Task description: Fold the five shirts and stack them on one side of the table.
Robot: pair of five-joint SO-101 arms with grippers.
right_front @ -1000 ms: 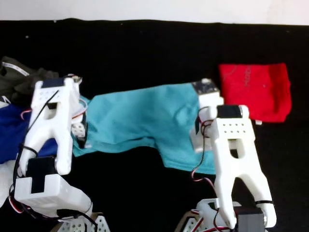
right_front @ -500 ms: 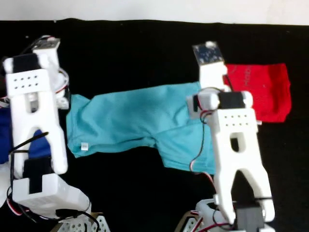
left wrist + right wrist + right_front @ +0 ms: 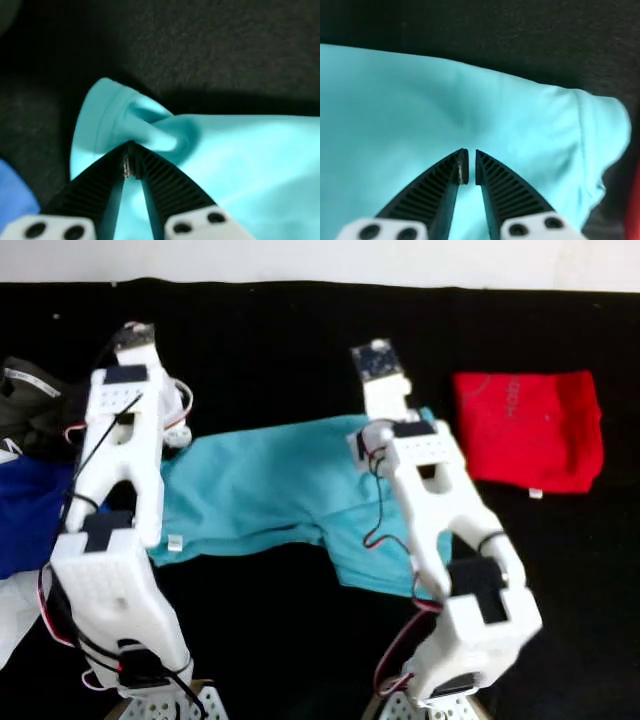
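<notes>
A teal shirt (image 3: 270, 485) lies spread across the middle of the black table (image 3: 300, 330). In the left wrist view my left gripper (image 3: 132, 159) is shut on a bunched fold at the shirt's left sleeve edge (image 3: 107, 125). The left arm (image 3: 125, 440) stands over that edge in the high view. My right gripper (image 3: 469, 165) is shut, its tips just above the flat teal cloth (image 3: 395, 110) near the shirt's upper right part, with no fold between them. The right arm (image 3: 425, 490) covers the shirt's right side. A folded red shirt (image 3: 528, 428) rests at the right.
At the far left lie a dark green shirt (image 3: 30, 400), a blue shirt (image 3: 25, 515) and a bit of white cloth (image 3: 12, 610). Bare black table stretches along the back and at the front between the two arm bases.
The left arm swung up, then came down onto the shirt's left edge and pinched a fold. The right arm moved left from the shirt's right edge toward its upper middle.
</notes>
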